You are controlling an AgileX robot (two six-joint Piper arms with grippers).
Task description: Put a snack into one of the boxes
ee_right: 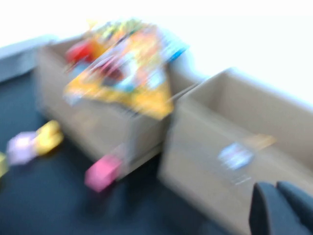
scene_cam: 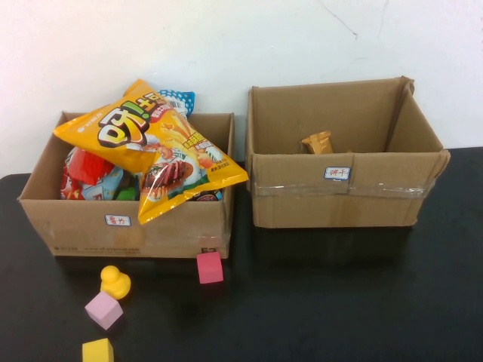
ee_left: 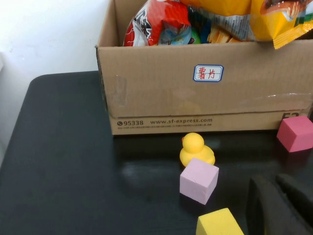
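The left cardboard box [scene_cam: 83, 226] is heaped with snack bags. A big yellow chips bag [scene_cam: 151, 143] lies on top and overhangs the box's front rim. A red bag [scene_cam: 84, 167] sits below it. The right box [scene_cam: 339, 200] holds only a small tan snack [scene_cam: 318, 142] at its back. Neither arm shows in the high view. My left gripper [ee_left: 275, 182] is shut and empty, high over the table in front of the left box [ee_left: 161, 98]. My right gripper [ee_right: 276, 188] is shut and empty, in front of the right box [ee_right: 205, 161].
Foam blocks lie on the black table before the left box: a magenta cube [scene_cam: 210, 267], a pink cube [scene_cam: 103, 309] and a yellow cube [scene_cam: 97, 351]. A yellow toy duck [scene_cam: 115, 281] stands among them. A white wall is behind the boxes.
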